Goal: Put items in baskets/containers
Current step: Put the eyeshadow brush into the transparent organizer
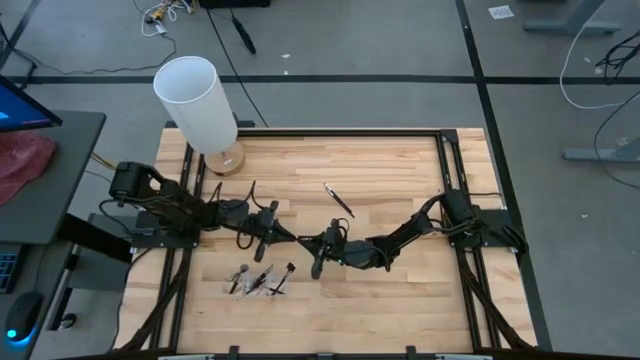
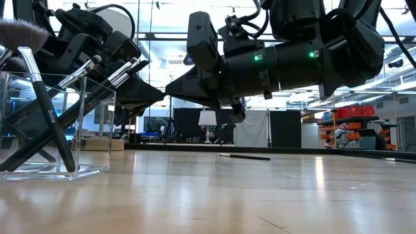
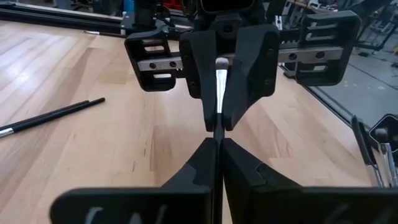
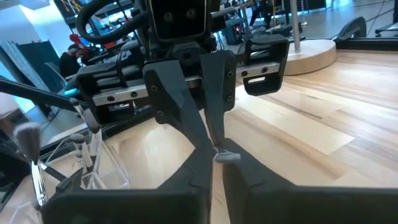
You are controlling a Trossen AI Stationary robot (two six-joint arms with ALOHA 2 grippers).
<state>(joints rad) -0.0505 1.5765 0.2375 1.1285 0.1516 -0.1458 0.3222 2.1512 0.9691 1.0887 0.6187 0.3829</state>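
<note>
Left hand [image 1: 283, 232] and right hand [image 1: 303, 240] meet fingertip-to-fingertip, both closed.

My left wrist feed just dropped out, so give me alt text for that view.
The left gripper and the right gripper meet tip to tip above the wooden table, both pinching one thin brush between them. Another dark brush lies loose on the wood off to one side.

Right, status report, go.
Left gripper and right gripper both shut on one brush, mid-table. Clear tray holds several brushes; one loose brush lies beyond. Nothing in the way.
</note>
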